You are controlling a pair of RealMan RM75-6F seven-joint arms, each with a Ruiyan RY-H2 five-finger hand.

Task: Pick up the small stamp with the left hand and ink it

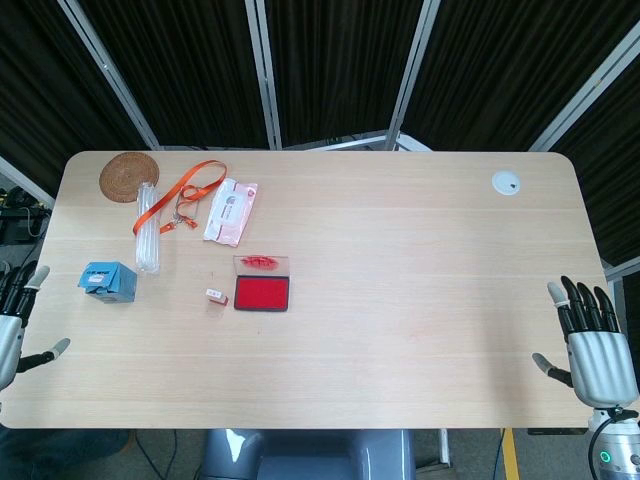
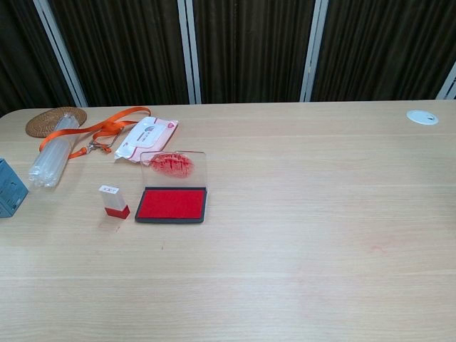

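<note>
We are seeing the small stamp (image 2: 113, 200), a white block with a red base, standing upright on the pale wooden tabletop (image 2: 320, 214), just left of the ink pad (image 2: 172, 204). The pad's flat red rectangle is lying open, its clear smeared lid (image 2: 173, 166) tilting back. Behind are lying a soft wipes packet (image 2: 146, 137), an orange lanyard (image 2: 107, 127) and a woven round coaster (image 2: 53, 120). The left robot hand (image 1: 12, 325) and right robot hand (image 1: 592, 345) are hovering at the near edges, fingers spread, holding nothing.
</note>
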